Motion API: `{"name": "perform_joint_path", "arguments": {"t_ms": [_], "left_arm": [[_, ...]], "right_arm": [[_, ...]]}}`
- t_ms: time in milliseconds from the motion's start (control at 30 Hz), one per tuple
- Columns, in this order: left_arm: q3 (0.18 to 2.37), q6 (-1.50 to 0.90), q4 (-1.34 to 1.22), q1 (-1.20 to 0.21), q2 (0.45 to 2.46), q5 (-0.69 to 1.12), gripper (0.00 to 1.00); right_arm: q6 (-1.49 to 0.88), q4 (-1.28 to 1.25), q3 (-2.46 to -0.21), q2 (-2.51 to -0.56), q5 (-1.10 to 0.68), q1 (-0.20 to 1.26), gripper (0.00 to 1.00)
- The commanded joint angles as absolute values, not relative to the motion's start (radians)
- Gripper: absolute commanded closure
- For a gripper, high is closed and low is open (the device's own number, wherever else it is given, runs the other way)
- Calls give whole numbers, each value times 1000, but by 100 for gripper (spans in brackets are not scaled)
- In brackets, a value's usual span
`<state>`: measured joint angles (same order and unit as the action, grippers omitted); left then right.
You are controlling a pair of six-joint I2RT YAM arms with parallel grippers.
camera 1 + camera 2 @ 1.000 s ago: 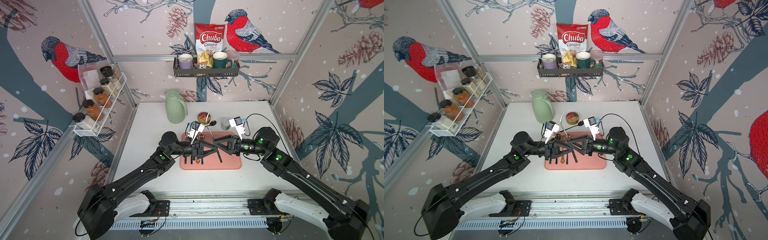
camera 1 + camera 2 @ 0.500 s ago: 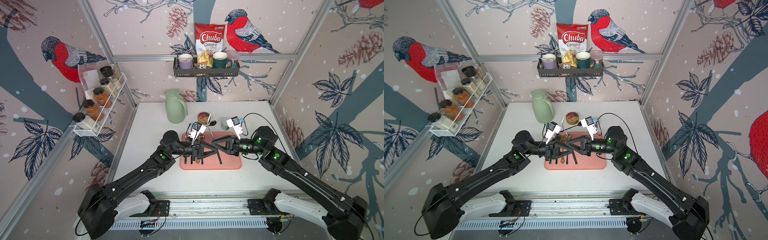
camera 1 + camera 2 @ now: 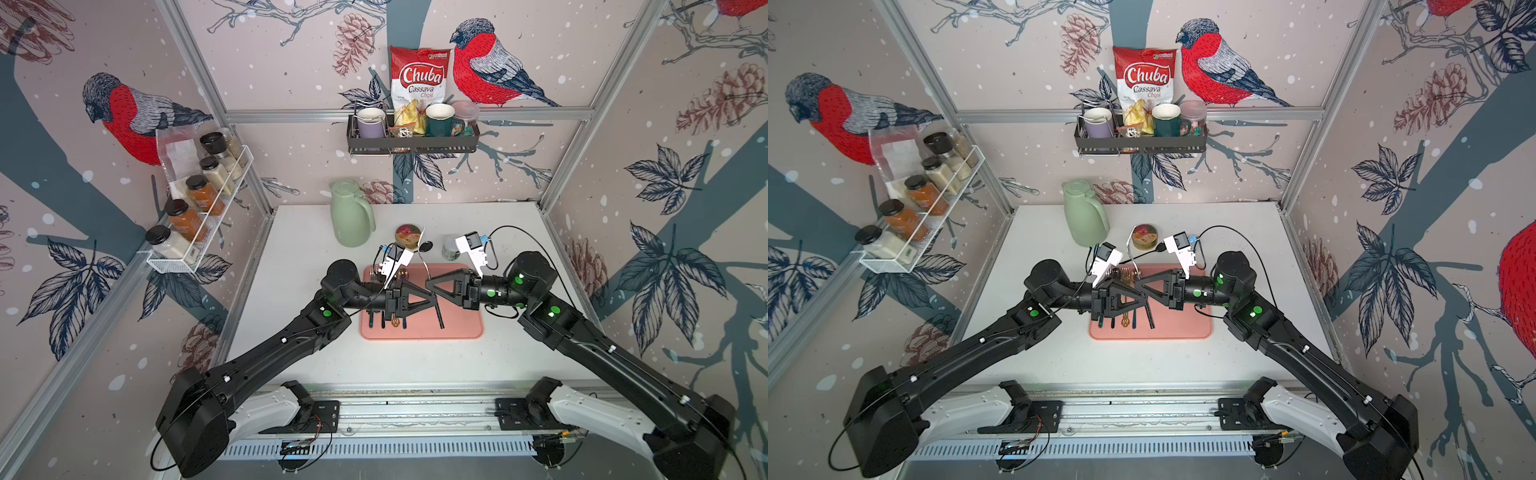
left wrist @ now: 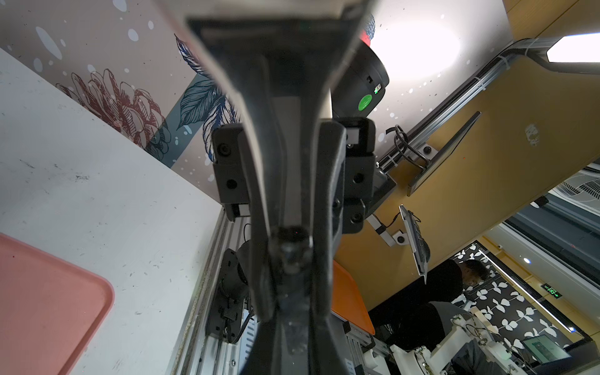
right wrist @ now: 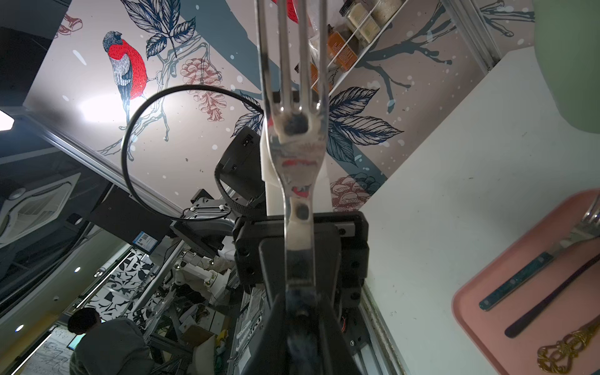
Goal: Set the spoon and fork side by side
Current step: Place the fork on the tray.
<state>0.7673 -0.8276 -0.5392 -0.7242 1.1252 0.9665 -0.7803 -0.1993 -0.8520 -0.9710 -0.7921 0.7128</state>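
Change: the right gripper [image 3: 430, 286], its jaws apart a second ago, has closed on the silver neck of the fork [image 3: 425, 264]; in the right wrist view the tines stick out past its fingers
Left gripper [image 3: 428, 300]: unchanged, clamped on the fork's dark handle just below, tip to tip with the right one
Fork: off the surface, steeply tilted at the centre of both top views, tines toward the top of the frame, handle end hanging over the pink tray [image 3: 465, 328]
Spoon: cannot tell it apart; several cutlery handles [image 3: 382, 321] lie in a row on the tray's left half, partly under the left gripper
Meaning: both tools grip one fork, so this looks like a hand-over halfway done; nothing is yet side by side
Next, likely: the left lets go first, or the fork may twist
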Motion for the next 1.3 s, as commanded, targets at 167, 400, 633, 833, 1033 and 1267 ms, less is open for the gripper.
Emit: {"name": "perform_joint_path", "arguments": {"t_ms": [167, 400, 633, 833, 1033, 1267], "left_arm": [[775, -670, -334, -716, 1069, 859, 36], [743, -655, -207, -580, 955, 728, 21], [781, -523, 126, -543, 830, 465, 22], [775, -511, 148, -543, 813, 491, 23], [776, -498, 166, -543, 795, 485, 24], [776, -479, 204, -543, 778, 462, 24]], "right_arm": [[-730, -74, -884, -914, -720, 699, 98], [-653, 142, -916, -882, -537, 681, 100], [-712, 572, -1074, -1069, 25, 697, 100], [-806, 755, -1226, -1332, 255, 786, 100], [-865, 808, -1338, -1573, 311, 839, 100], [-826, 777, -1432, -1777, 268, 874, 99]]}}
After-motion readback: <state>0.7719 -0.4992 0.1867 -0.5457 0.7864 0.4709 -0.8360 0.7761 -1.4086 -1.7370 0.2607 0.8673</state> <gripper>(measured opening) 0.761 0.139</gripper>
